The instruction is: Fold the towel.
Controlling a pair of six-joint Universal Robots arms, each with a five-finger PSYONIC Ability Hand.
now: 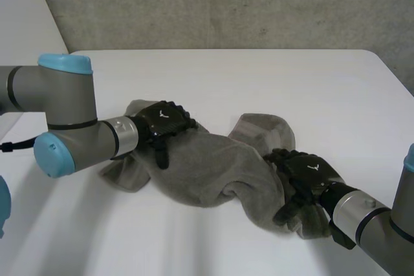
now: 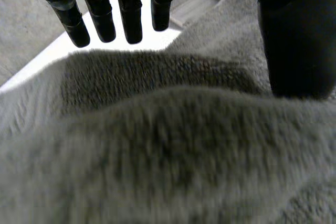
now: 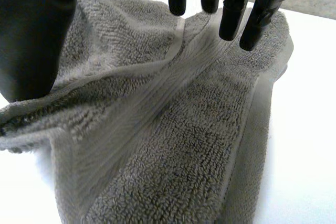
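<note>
A grey towel (image 1: 207, 166) lies crumpled in a long bunch across the white table (image 1: 259, 82). My left hand (image 1: 163, 121) rests over the towel's left end, open. In the left wrist view its fingers (image 2: 128, 14) are straight and spread above the towel (image 2: 168, 145), with the thumb (image 2: 296, 40) apart beside them. My right hand (image 1: 309, 171) sits on the towel's right end. In the right wrist view its fingers (image 3: 231, 14) point straight over a banded hem of the towel (image 3: 173, 145). Its thumb (image 3: 31, 35) stands off to the side, and nothing is pinched.
A grey concrete wall (image 1: 226, 4) stands behind the table's far edge. The table's rounded right corner (image 1: 378, 59) lies beyond my right arm. Bare white tabletop surrounds the towel on all sides.
</note>
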